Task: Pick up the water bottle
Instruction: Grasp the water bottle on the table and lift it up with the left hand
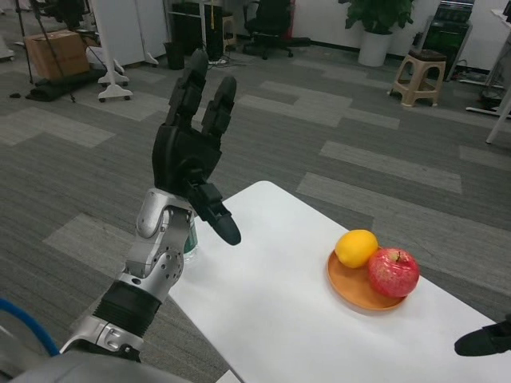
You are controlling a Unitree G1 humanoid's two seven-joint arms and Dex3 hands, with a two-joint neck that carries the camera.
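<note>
Left hand (192,155) is raised w/ fingers spread and upright, thumb jutting toward the table (271,311), holding nothing; my read is it's opened wide to wrap round the bottle (191,238). The bottle stands at the table's near-left edge, right behind the left wrist, so only a sliver of clear body w/ a green label shows; cap and top are hidden, and I can't tell if the hand touches it. Further along the table from the bottle sits an orange plate (355,291) w/ an orange (356,247) and a red apple (393,272), touching, well apart from the bottle. Right hand (485,339) is cut off at the frame's corner beyond the plate; can't tell its fingers' state, prob. just waiting.
</note>
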